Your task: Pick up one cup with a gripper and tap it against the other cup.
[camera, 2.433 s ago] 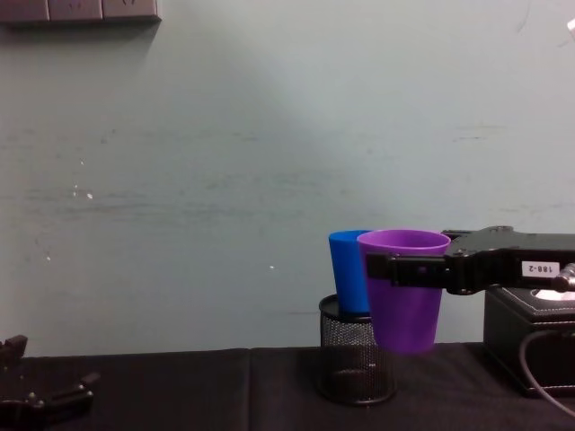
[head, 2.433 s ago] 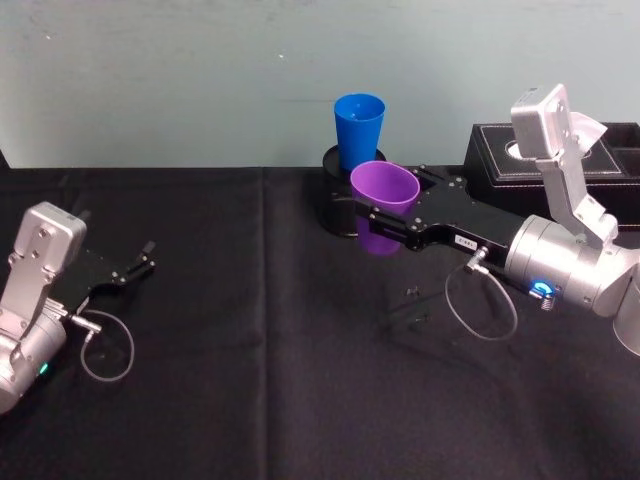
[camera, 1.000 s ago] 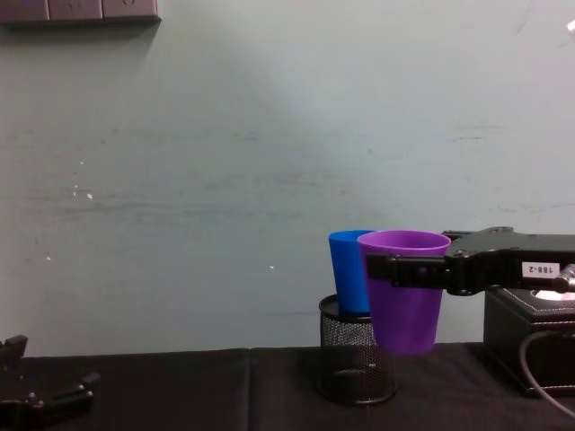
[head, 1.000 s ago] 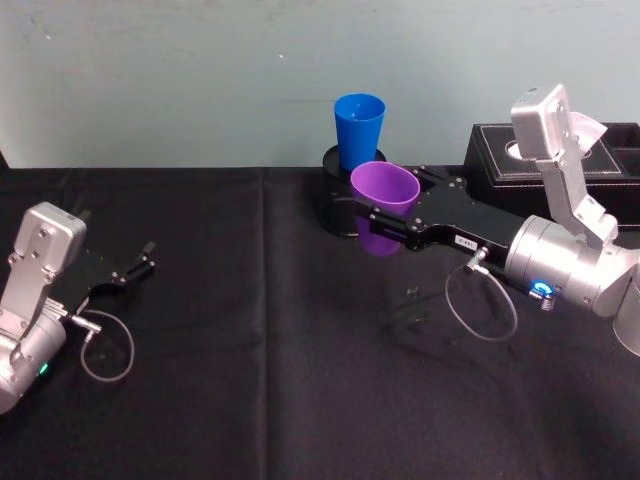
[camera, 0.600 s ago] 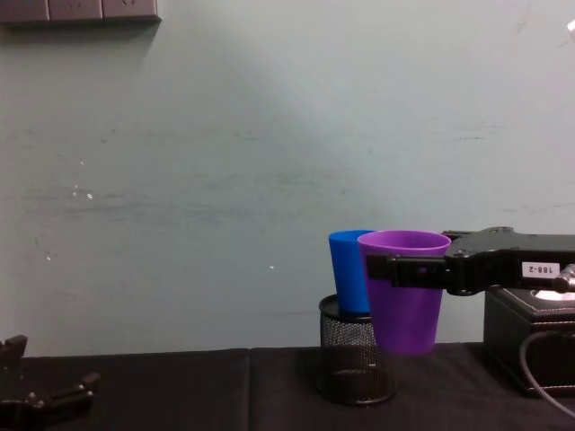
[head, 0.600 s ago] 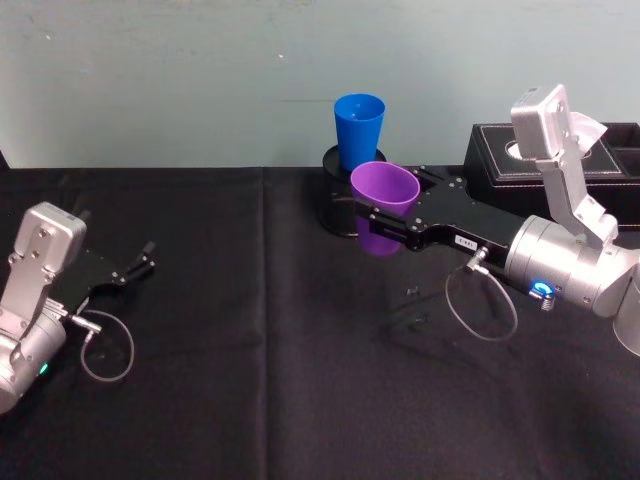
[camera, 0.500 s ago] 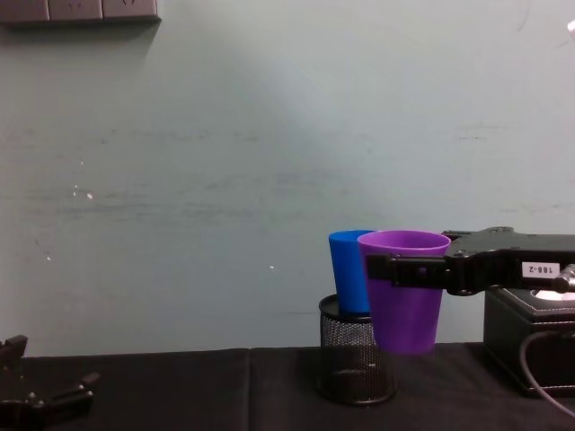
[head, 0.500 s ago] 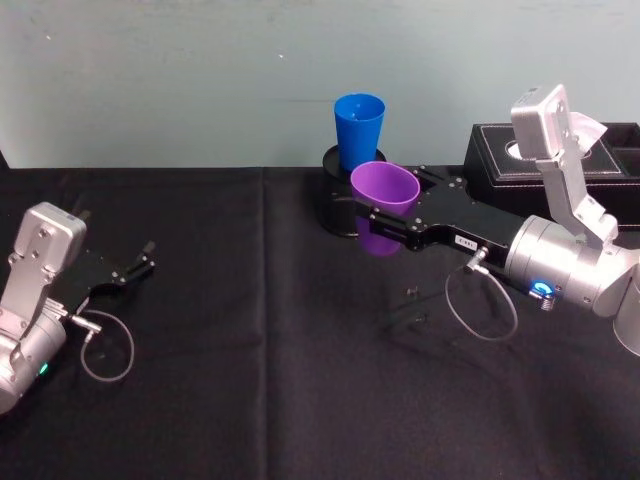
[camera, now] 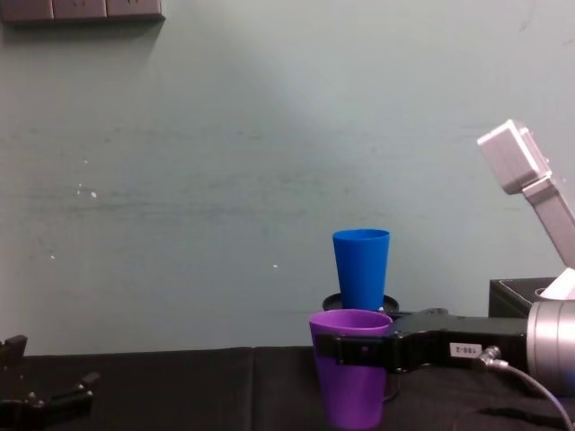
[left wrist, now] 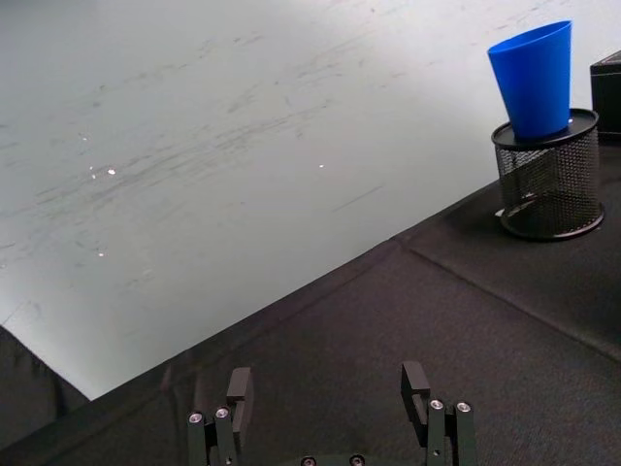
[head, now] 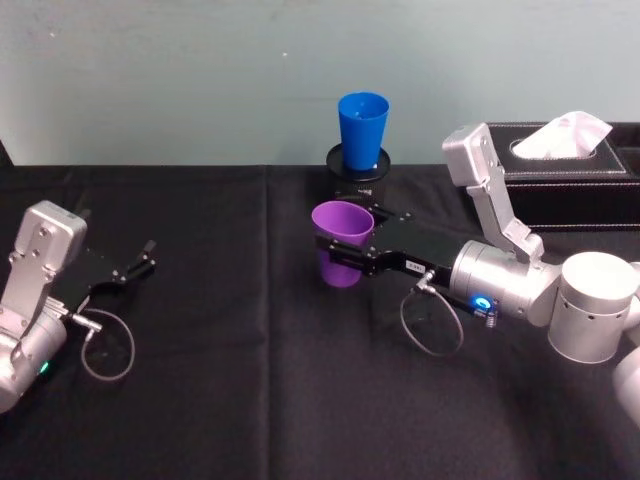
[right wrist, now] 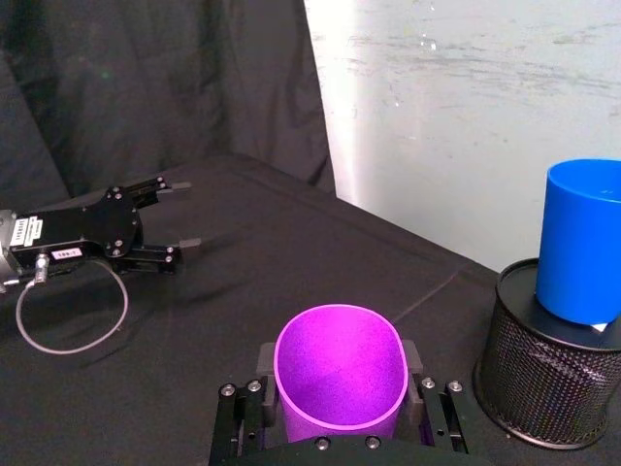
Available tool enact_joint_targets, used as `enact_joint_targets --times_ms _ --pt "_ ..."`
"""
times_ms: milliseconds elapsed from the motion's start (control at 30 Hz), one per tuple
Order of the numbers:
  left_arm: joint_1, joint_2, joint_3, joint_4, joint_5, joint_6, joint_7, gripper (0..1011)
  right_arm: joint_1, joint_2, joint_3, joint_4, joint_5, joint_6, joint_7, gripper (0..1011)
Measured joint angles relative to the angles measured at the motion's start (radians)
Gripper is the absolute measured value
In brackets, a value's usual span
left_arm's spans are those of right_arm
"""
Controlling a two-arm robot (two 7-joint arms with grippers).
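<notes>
The purple cup [head: 338, 272] is upright and low over the black cloth, with my right gripper [head: 352, 255] shut on its upper wall. From the side, the purple cup [camera: 352, 400] sits below and in front of the blue cup [camera: 361, 269], clear of it. The blue cup [head: 362, 128] stands on top of a black mesh holder [head: 357, 172] by the back wall. In the right wrist view the purple cup [right wrist: 338, 374] is between the black fingers [right wrist: 243, 408], the blue cup [right wrist: 582, 243] well beyond. My left gripper [head: 140, 262] rests open at the far left.
A black tissue box [head: 570, 170] stands at the back right, beside the mesh holder [right wrist: 534, 379]. The left wrist view looks across bare cloth from the left gripper [left wrist: 325, 388] to the blue cup [left wrist: 536, 78]. The wall closes off the back.
My right gripper has carried the purple cup away from the blue cup, toward me, leftward and downward. The two cups stood side by side; now there is a gap. The left arm has not moved.
</notes>
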Motion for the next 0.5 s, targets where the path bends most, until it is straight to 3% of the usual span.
enact_joint_targets --times_ms 200,500 --pt "0.000 0.000 0.000 0.000 0.000 0.000 0.000 1000 0.008 -0.004 0.000 0.012 -0.002 -0.009 0.000 726" --pt "0.000 0.000 0.000 0.000 0.000 0.000 0.000 1000 -0.009 0.010 0.023 -0.027 -0.004 -0.030 -0.027 724"
